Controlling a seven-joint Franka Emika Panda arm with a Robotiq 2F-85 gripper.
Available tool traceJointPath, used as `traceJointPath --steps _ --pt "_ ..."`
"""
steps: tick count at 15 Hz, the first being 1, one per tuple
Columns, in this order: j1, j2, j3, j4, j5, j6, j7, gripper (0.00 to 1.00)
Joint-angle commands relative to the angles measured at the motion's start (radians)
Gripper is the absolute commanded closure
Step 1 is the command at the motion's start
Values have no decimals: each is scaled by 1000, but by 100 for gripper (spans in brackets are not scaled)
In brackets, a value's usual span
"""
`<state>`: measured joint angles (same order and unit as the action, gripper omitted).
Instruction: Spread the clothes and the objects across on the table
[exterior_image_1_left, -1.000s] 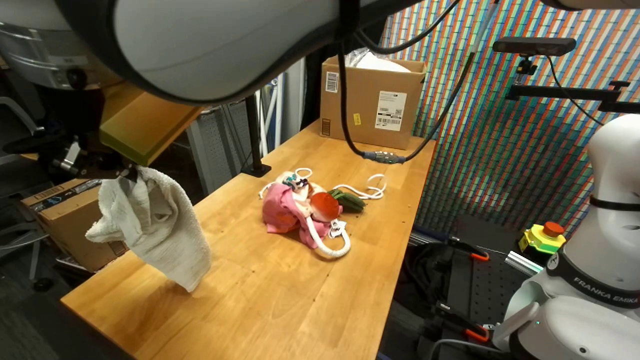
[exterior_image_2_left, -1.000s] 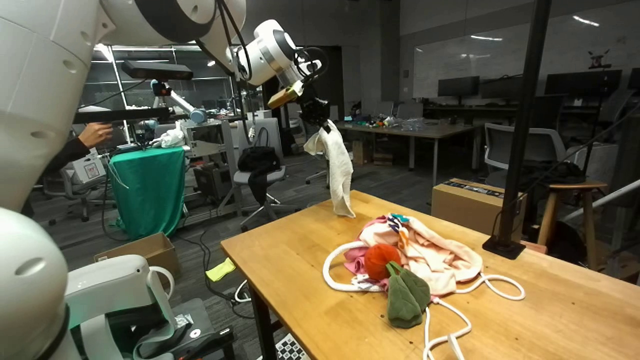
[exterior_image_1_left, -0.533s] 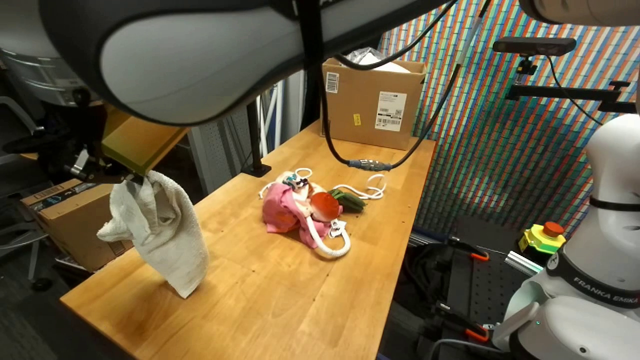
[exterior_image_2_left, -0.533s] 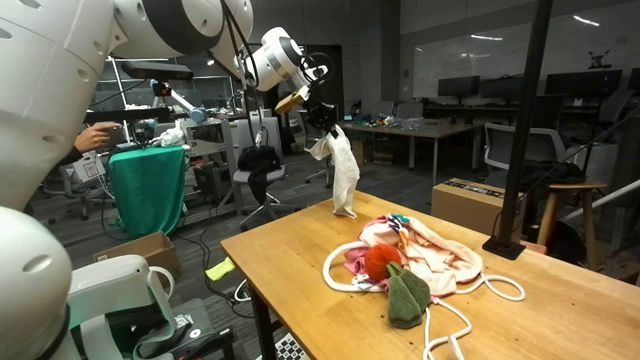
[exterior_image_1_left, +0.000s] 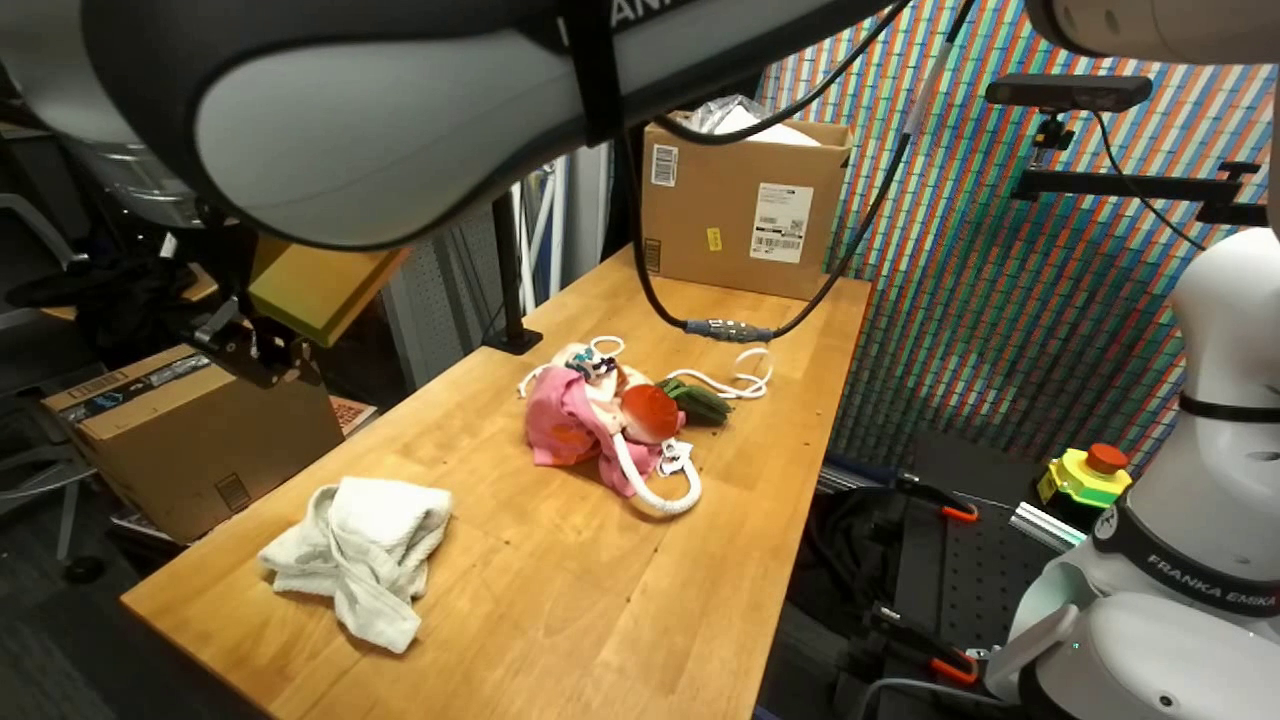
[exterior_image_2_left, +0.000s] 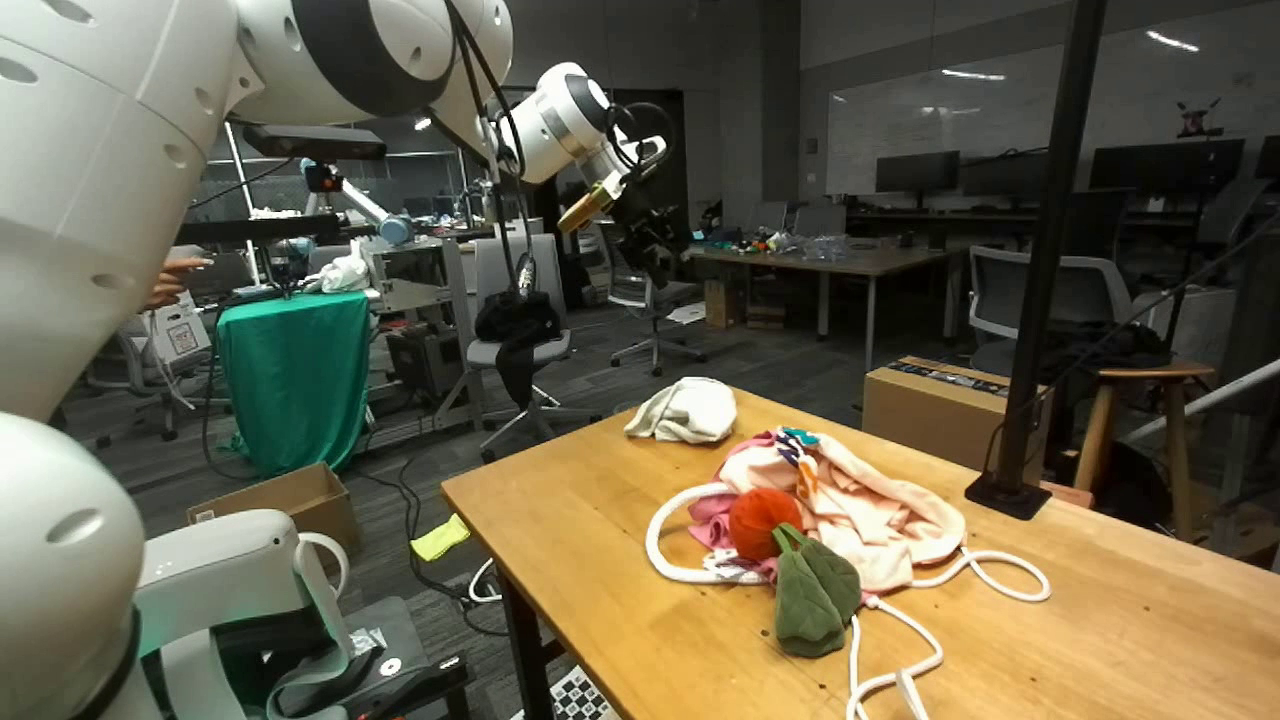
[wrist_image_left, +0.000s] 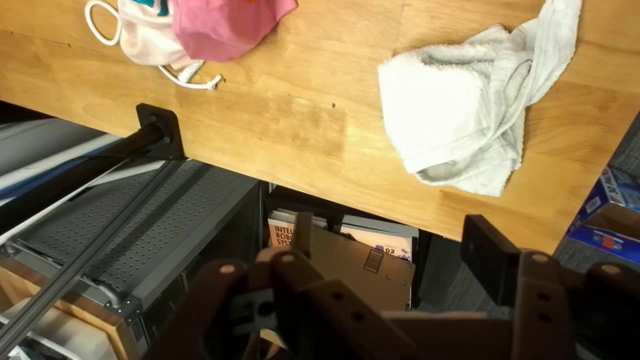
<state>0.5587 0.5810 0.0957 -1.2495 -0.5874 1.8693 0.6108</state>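
The crumpled white towel (exterior_image_1_left: 365, 545) lies on the table (exterior_image_1_left: 570, 600), below and apart from the claw (wrist_image_left: 390, 237), which gapes empty.

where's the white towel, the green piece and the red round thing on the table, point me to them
White towel (wrist_image_left: 457, 110), in the wrist view: on its folded-over part.
Green piece (exterior_image_2_left: 816, 603), in an exterior view: on its broad face.
Red round thing (exterior_image_2_left: 762, 522), in an exterior view: on its rounded side.
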Motion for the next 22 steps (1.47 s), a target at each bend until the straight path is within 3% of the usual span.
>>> traceJointPath --steps 1,5,13,22 --pt "-14 -16 -1 -4 17 -52 -24 0" --pt "-56 -91 7 -138 31 -19 -29 0" --pt "-179 -317 23 -529 136 123 -108 0" --pt "-305 -435 26 -851 187 381 -360 0"
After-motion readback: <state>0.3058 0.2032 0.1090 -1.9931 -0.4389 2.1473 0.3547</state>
